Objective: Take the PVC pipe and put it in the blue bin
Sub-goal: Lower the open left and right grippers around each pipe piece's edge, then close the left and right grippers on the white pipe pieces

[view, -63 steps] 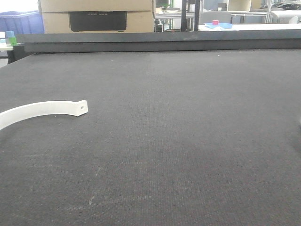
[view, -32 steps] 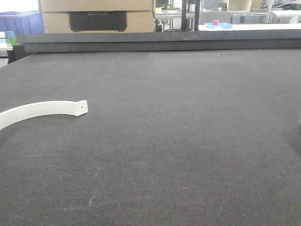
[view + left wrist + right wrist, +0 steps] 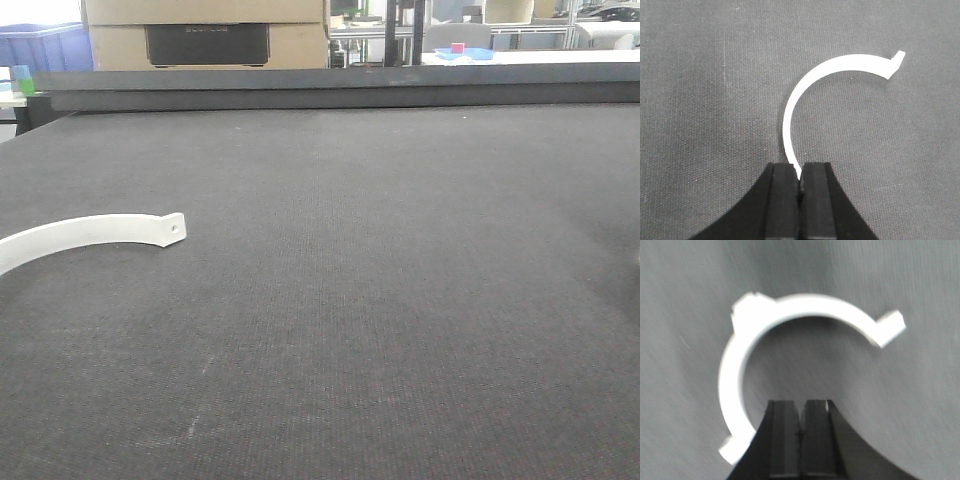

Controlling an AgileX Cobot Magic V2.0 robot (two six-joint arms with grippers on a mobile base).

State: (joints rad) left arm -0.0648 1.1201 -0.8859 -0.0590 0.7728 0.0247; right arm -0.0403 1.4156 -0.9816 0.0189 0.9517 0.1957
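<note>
The PVC pipe (image 3: 90, 232), a slim white arc, lies on the dark mat at the left; its squared end with a small hole points right and its other end runs off the left edge. In the left wrist view the pipe (image 3: 805, 90) curves up and right from my left gripper (image 3: 800, 172), which is shut and empty above its near end. My right gripper (image 3: 801, 410) is shut and empty, over a thicker white C-shaped piece (image 3: 790, 307) that passes left of its fingers; this view is blurred. Neither gripper shows in the front view. A blue crate (image 3: 45, 45) stands beyond the table's far left.
A raised dark rail (image 3: 340, 90) runs along the table's far edge. Behind it stand a cardboard box (image 3: 205, 35) and a blue tray with a pink cube (image 3: 463, 52). A small green and blue object (image 3: 24, 80) sits at the far left.
The pipe has not moved in the front view. A dark shape at the right edge of that view has slipped out of sight.
</note>
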